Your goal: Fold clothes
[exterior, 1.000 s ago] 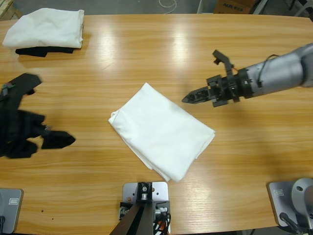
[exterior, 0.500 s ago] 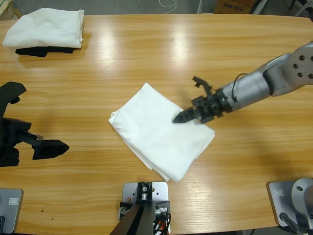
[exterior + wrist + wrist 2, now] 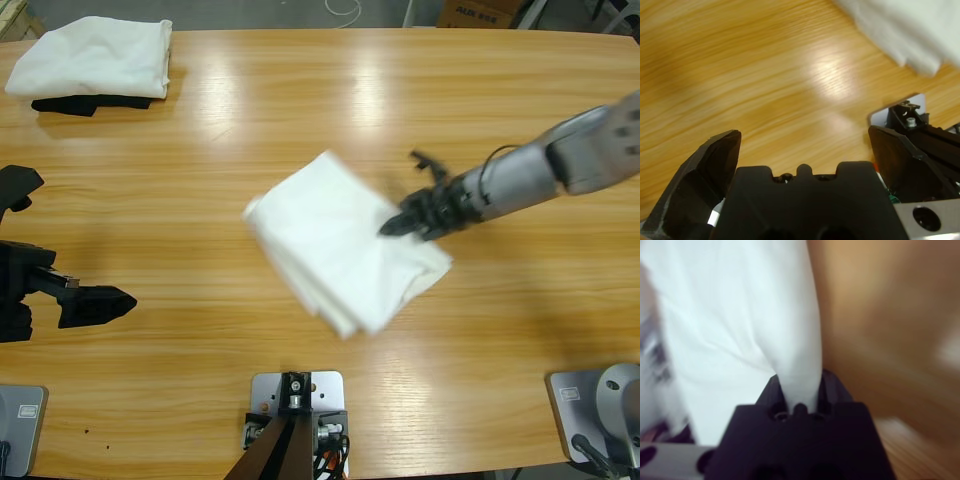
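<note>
The right gripper (image 3: 392, 226) is clamped on the right edge of the folded white cotton T-shirt (image 3: 335, 240) at bench (image 3: 300, 90) centre. The left gripper (image 3: 100, 300), jaws apart, hovers at the left, well apart. A second folded white garment (image 3: 95, 55) on dark cloth (image 3: 75, 103) lies far left.
</note>
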